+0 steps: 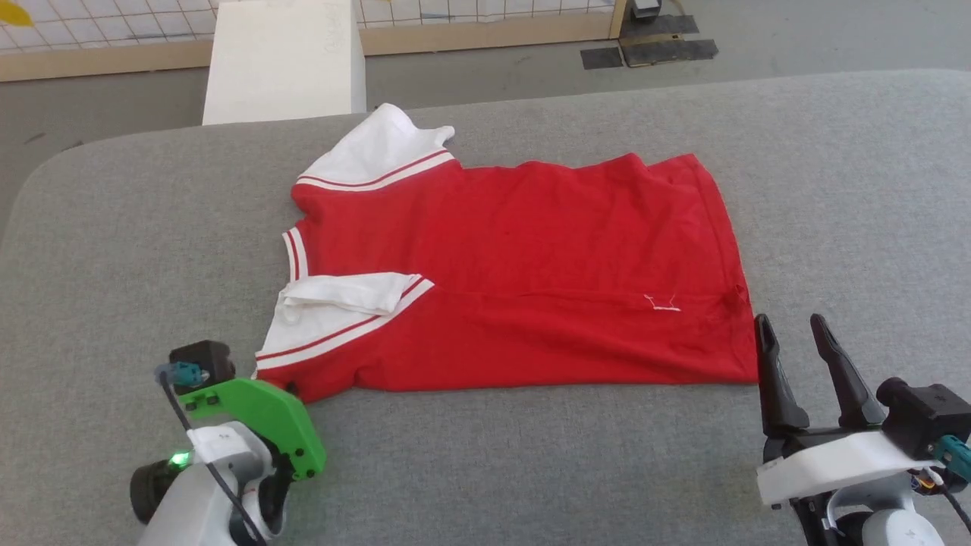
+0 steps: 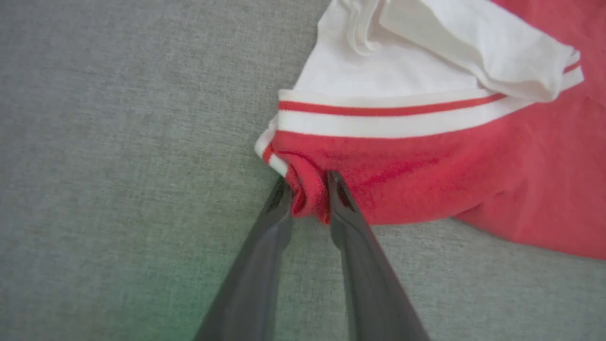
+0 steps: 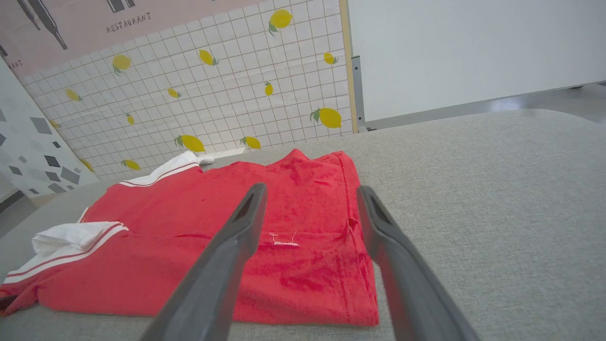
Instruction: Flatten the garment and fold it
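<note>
Left pincer (image 2: 307, 183) nips lower-left corner of limp, thin red white-sleeved jersey (image 1: 531, 250); right pincer (image 1: 789, 324) agape, empty, near lower-right hem corner.

Garment (image 1: 531, 250) matt cloth; table (image 1: 114, 265) rough woven fabric.

**Three Cameras Around One Red Shirt**

The head camera looks forward and steeply down from above the near edge of the grey tabletop (image 1: 114, 227). It takes in the whole garment (image 1: 516, 250), with the right claw (image 1: 793, 322) at its lower right. The left wrist camera sits low and very close, looking along the left claw (image 2: 307, 184) at the garment's near corner. The right wrist camera lies almost level with the tabletop and further back, facing across the garment toward a lemon-print wall (image 3: 213, 94). All three views share the folded white sleeve (image 1: 334, 311). The head and right wrist views also share the small white stitching (image 1: 664, 305).
</note>
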Robot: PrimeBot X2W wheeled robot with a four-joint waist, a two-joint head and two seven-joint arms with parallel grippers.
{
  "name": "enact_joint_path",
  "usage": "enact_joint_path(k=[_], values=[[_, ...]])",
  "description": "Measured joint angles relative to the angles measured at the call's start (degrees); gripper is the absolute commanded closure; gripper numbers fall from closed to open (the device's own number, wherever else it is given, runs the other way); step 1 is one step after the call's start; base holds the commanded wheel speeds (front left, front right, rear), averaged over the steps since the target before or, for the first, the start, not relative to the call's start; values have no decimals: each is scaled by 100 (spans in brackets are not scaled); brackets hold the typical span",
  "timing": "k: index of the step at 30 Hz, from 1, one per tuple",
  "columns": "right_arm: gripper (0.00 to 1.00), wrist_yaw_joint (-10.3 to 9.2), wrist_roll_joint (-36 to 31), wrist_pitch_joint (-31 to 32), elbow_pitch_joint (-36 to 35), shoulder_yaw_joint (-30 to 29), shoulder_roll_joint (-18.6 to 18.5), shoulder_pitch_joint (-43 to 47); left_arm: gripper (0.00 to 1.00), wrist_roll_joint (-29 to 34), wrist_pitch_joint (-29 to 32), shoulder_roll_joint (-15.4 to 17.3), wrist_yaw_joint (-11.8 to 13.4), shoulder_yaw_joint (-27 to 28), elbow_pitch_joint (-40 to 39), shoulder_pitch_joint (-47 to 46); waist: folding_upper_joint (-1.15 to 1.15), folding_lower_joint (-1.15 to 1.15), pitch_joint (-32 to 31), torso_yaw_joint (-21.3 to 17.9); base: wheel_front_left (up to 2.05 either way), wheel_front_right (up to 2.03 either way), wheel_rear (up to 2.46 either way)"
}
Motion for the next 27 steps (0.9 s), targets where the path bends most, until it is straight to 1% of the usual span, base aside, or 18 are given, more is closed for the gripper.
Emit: enact_joint_path(k=[3,6,7,14,19,20,21,22,23,24,27], values=[[0,0,-65,26,73,-99,7,-3,100,1,-62,-23,1,-33,-118,22,0,0,4,-2,0,0,0],[0,0,-18,301,321,-278,8,-49,100,3,-116,-21,1,-53,-190,76,0,0,16,9,0,0,0],[0,0,35,477,444,-326,5,-105,100,10,-146,-20,1,-59,-222,85,0,0,22,15,0,0,0],[0,0,267,2331,1352,-833,12,-794,100,19,-225,-16,-2,-130,-326,92,0,0,89,78,0,0,0],[0,0,-113,3729,1761,-995,12,-1253,100,53,-261,-16,-12,-170,-374,85,0,0,149,148,0,0,0],[6,-1,-175,3953,1783,-1009,9,-1314,100,53,-281,-18,-33,-176,-376,83,0,0,156,163,0,0,0],[25,-1,-218,4229,1780,-1022,3,-1389,100,53,-308,-19,-55,-180,-376,83,0,0,162,182,0,0,0],[52,-1,-280,4470,1751,-1025,-11,-1443,100,53,-311,-19,-59,-187,-376,83,0,0,166,199,0,0,0],[62,0,-339,4638,1712,-1026,-18,-1466,100,53,-312,-19,-59,-192,-375,83,0,0,167,212,0,0,0],[100,0,-381,4834,1650,-1024,-22,-1479,100,53,-314,-19,-63,-201,-374,83,0,0,167,227,0,0,0],[100,0,-415,5185,1432,-1009,-13,-1463,100,62,-407,-19,-104,-230,-365,83,0,0,151,262,0,0,0]])
